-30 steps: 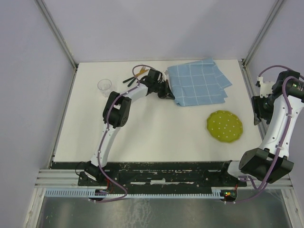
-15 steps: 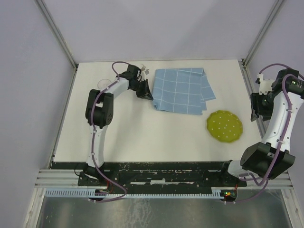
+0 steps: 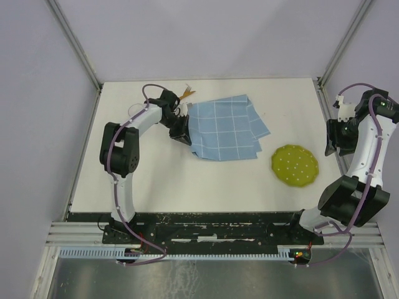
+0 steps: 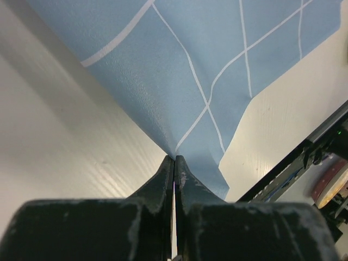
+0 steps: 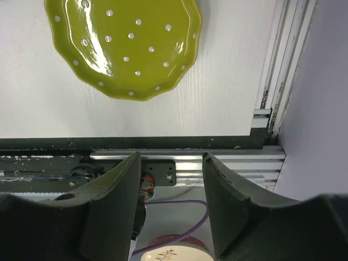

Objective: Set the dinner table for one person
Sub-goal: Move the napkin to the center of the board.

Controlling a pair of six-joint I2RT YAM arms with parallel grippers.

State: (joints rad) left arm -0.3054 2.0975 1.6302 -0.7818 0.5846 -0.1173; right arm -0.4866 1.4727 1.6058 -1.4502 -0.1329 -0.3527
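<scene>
The dinner table [image 3: 187,180] spans the whole work area. The blue gridded cloth [image 3: 221,128] lies partly folded at its far middle, with the left corner pinched in the closed left gripper [image 4: 174,157]. The green plate [image 3: 294,166] sits well apart to the right, near the wide, empty right gripper [image 5: 171,157]. Judge the step in hand as placing the cloth. Next, lay it flat before you release.

Cloth [image 3: 221,128] light blue, white grid; plate [image 3: 295,166] green, white dots; table [image 3: 187,180] off-white.

Dinner table [image 3: 187,180] — blue cloth [image 3: 221,131], green plate [image 3: 294,166] on it.
</scene>
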